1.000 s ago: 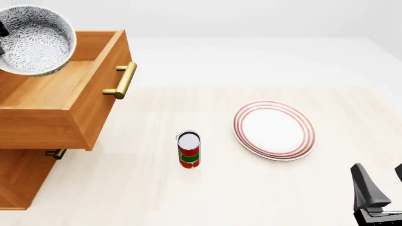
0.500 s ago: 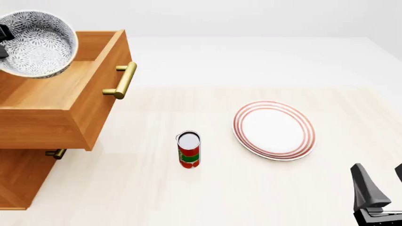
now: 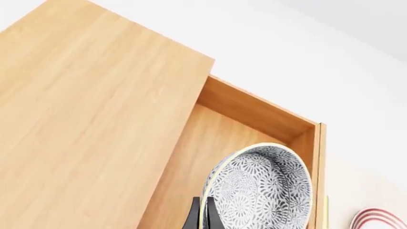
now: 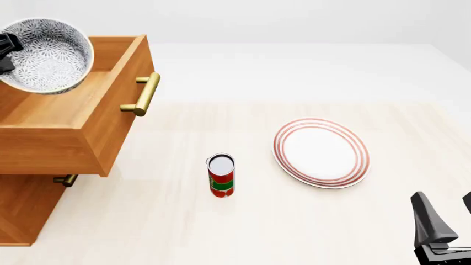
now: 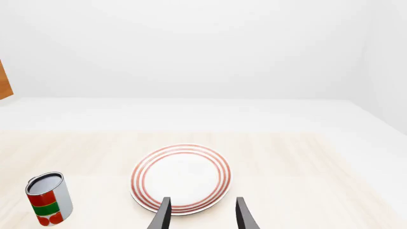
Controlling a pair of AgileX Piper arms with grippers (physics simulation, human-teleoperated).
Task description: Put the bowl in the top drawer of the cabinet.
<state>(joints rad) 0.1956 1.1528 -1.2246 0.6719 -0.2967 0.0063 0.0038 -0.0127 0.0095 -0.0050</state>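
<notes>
The left gripper [image 3: 202,214] pinches the rim of the speckly round bowl [image 4: 50,55], tilted over the open boxy wooden top drawer [image 4: 99,127]. Right gripper [image 5: 200,212] sits spread above the flat red-ringed plate [image 4: 321,152].

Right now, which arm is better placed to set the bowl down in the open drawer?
Left. Its gripper already pinches the bowl by the rim, above the drawer. The right gripper is open, far across the table near the plate.

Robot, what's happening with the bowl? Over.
Left claw shut on bowl, above open top drawer. Right claw open, idle. Nothing in the way.
</notes>
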